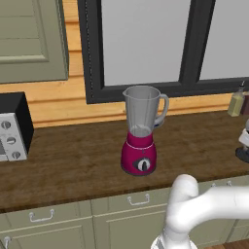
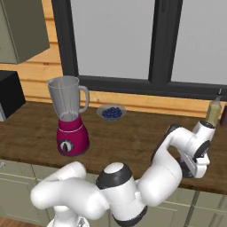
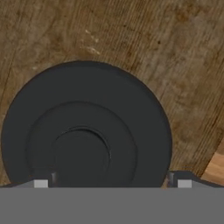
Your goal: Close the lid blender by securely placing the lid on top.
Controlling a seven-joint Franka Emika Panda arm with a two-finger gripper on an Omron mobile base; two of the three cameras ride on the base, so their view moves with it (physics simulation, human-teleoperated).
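Hovered low over the lid [image 3: 85, 131], gripper [image 3: 111, 181] spread wide, one fingertip [image 3: 41, 183] at each side of the cap, nothing held. Lay flat on the wooden counter [image 3: 175, 52], far right of the blender [image 1: 141, 131]. Stood open-mouthed mid-counter before the window [image 1: 146, 39], jar uncapped. Sat near the bottle [image 2: 213, 111], hand [image 2: 197, 155] pointing down there. Bowl [image 2: 111, 112] just behind the blender.

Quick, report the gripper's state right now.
Gripper: open, holding nothing; its fingertips straddle the lid, which lies flat on the wooden counter.
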